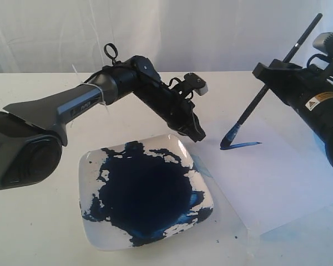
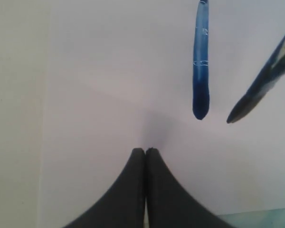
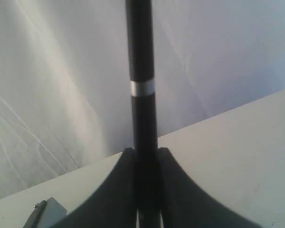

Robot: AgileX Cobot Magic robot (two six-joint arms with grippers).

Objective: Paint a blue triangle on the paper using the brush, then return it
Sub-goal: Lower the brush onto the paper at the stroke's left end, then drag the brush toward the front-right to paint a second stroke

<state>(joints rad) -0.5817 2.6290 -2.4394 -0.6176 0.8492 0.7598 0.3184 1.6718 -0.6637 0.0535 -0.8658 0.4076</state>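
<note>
My right gripper point(image 1: 275, 75) is shut on the brush point(image 1: 250, 111), which slants down to the paper point(image 1: 277, 172). The black handle point(image 3: 141, 71) and its silver band run up between my right gripper's point(image 3: 146, 152) fingers. The blue bristles point(image 1: 230, 136) hover just above the sheet at the left end of one short dark blue stroke point(image 1: 244, 145). No painted triangle is in view. My left gripper point(image 1: 197, 133) is shut and empty, its tips low over the paper's left edge. In the left wrist view the left gripper point(image 2: 146, 151) points at the stroke point(image 2: 201, 71) and the bristles point(image 2: 263, 80) over the paper point(image 2: 109, 95).
A white square plate point(image 1: 91, 233) smeared with dark blue paint point(image 1: 147, 191) sits on the white table point(image 1: 33, 227), left of the paper. A pale blue smear point(image 1: 294, 228) marks the table by the sheet's near edge. A white curtain hangs behind.
</note>
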